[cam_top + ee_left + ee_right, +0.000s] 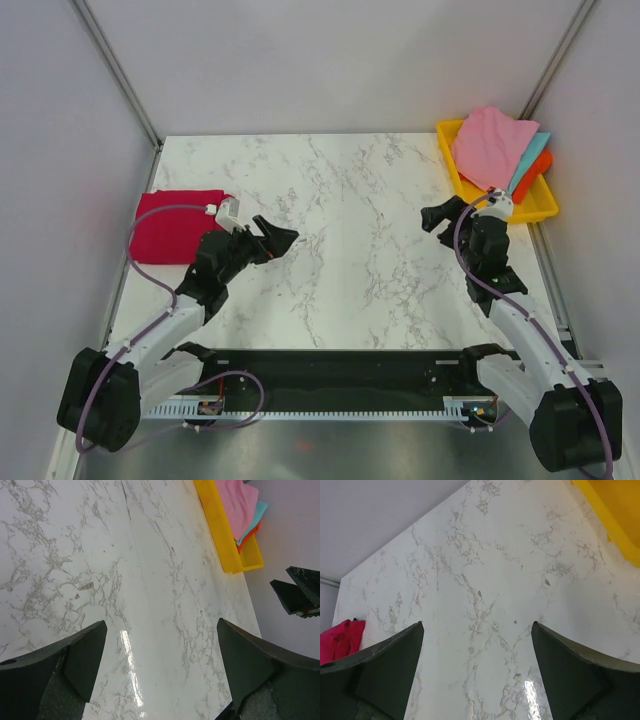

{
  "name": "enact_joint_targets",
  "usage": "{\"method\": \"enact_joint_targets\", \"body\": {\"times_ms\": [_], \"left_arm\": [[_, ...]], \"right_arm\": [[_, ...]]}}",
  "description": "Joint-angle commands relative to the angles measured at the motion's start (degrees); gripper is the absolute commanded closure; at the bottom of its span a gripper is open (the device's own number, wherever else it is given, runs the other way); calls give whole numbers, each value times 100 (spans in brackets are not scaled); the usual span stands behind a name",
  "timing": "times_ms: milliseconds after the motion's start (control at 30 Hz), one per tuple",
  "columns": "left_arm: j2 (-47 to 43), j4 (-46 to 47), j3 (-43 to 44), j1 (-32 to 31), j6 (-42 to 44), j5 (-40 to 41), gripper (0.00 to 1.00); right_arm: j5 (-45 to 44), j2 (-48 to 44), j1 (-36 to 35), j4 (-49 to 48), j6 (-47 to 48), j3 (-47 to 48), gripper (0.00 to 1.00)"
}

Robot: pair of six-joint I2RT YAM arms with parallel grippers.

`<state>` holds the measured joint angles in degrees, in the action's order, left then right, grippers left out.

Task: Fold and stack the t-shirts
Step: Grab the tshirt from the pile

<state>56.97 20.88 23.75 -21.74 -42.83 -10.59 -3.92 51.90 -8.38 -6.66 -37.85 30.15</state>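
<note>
near you, your left gripper hangs over the white table. its jaws are wide open and hold nothing. your right gripper hangs over the table too, and its jaws are also wide open and hold nothing.

a bit further out, by the left edge, the red shirt lies flat on the table. it looks like a neat folded block, with its long side going left to right. it is just beside your left arm, behind the open jaws, not in front of them.

furthest away, in the right corner, sits the yellow tray. its long side runs from near to far. the pink shirt lies on top in it. under that, only the edges of the teal shirt and the orange shirt peek out.

i think the pink shirt comes next. it lies past your right gripper, further away and a little to the right. the jaws point more to the middle of the table, so they would need to turn. your right arm is near it. your left arm is well apart from it.

count them: four shirts, with one on the table and three in the tray. there is one tray and two grippers.
</note>
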Motion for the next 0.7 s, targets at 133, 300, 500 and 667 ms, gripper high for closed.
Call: {"method": "enact_joint_targets", "body": {"times_ms": [133,300,500,667], "left_arm": [[16,38,262,-15,117,-189,2],[-28,30,280,-15,12,-277,2],[-98,12,244,-24,-15,-215,3],[-125,12,253,-15,-41,-286,4]], "right_arm": [[-740,487,64,419,198,736,5],[-1496,1567,240,1069,269,2131,9],[-2006,3614,530,1702,172,4020,9],[-2665,5091,662,2097,269,5365,12]]}}
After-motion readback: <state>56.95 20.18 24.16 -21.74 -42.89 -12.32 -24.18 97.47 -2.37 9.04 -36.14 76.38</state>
